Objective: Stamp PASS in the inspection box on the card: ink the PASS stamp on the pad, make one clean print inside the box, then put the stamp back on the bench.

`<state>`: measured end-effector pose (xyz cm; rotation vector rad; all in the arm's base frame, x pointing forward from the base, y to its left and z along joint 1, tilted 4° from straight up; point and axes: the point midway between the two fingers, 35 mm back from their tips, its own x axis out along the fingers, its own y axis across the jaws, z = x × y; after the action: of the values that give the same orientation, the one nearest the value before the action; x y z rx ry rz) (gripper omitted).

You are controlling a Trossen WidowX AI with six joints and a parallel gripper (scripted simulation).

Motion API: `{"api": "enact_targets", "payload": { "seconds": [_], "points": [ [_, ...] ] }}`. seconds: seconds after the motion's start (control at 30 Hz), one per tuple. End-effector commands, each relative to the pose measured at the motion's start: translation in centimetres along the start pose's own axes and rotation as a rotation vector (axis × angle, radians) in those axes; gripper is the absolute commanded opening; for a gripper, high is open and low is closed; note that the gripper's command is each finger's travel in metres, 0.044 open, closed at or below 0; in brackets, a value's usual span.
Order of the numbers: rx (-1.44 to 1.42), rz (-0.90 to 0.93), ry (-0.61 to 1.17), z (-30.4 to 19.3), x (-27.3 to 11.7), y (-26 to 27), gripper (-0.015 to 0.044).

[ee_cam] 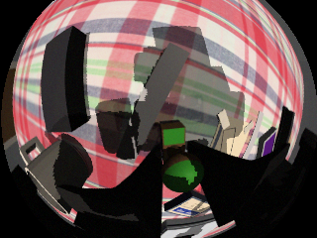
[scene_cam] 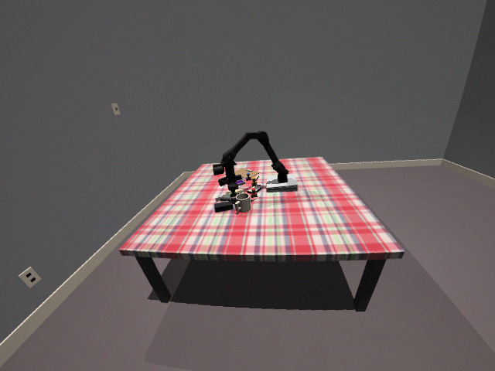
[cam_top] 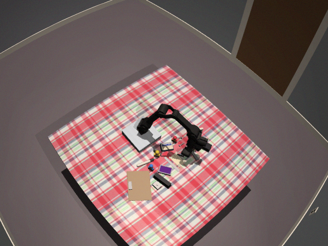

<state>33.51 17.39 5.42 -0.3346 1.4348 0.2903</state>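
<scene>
while the black parallel-jaw gripper (scene_cam: 233, 192) (ee_cam: 173, 147) stands partly closed around a green-topped stamp (ee_cam: 181, 172), low over the checked cloth, the purple ink pad (cam_top: 165, 169) (scene_cam: 239, 182) (ee_cam: 268, 143) lies apart, near a long black block (cam_top: 162, 180).

Card's insp. box hidden under hand (cam_top: 186, 156) (scene_cam: 233, 195).

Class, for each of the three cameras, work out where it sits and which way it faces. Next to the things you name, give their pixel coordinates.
Top: high above the table (cam_top: 105, 111) (scene_cam: 319, 239), looking down; the whole arm (cam_top: 182, 123) (scene_cam: 244, 141) shows.
Exterior: beyond one table edge, looking across at the wall; arm in side view.
Wrist: near the claw, looking past it at the cloth; dark claw parts and a green-topped stamp (ee_cam: 182, 173) show.
Top and wrist share the purple pad (cam_top: 165, 169) (ee_cam: 267, 144).
</scene>
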Motion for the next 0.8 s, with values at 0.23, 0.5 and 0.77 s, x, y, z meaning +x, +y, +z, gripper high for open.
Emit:
{"api": "enact_targets", "payload": {
  "seconds": [0.23,0.5,0.77],
  "points": [
    [0.001,0.0,0.002,-0.1,0.9,0.0,0.0053],
    [0.001,0.0,0.002,-0.1,0.9,0.0,0.0254],
    [0.0,-0.003,0.003,0.5,-6.6,-0.1,0.0254]
  ]
}}
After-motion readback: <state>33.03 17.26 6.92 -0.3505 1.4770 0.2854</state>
